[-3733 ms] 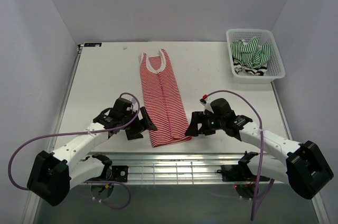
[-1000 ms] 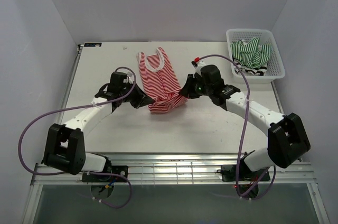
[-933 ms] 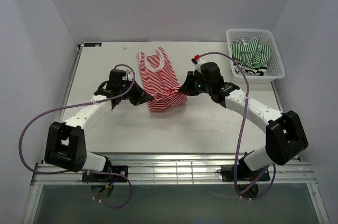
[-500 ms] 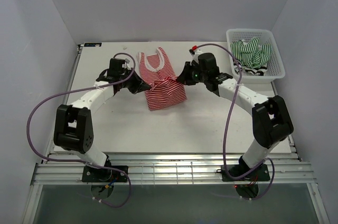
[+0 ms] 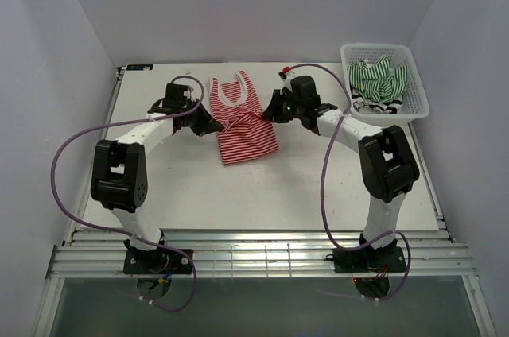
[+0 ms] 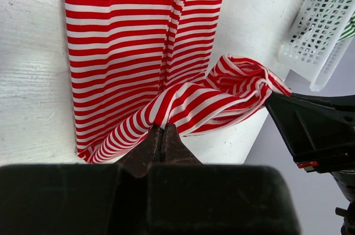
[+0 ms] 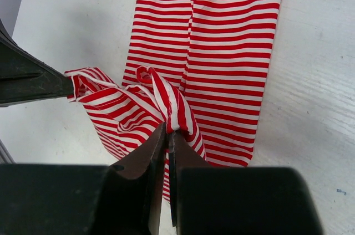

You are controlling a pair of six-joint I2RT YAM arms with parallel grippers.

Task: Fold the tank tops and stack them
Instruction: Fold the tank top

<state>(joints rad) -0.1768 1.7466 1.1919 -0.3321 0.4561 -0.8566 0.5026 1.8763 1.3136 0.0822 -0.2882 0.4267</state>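
1 red-and-white top (image 5: 248,137) lies on the table (image 5: 318,182) at its far middle, its near hem raised and doubled over. 2 more tops, green-and-white (image 5: 378,76) and black-and-white (image 5: 371,105), sit crumpled in the 1 basket (image 5: 421,100) at far right. Only the wrist views show the left gripper (image 6: 161,136) and right gripper (image 7: 168,131) with fingers pressed together, each pinching a hem corner.

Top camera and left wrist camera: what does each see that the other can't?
Only the top camera shows the left arm and right arm whole, and the black-and-white top. Only the left wrist camera shows, close up, the left end effector shut on a striped fold. Both show the red-and-white tank top, the white basket and the right end effector pinching that top.
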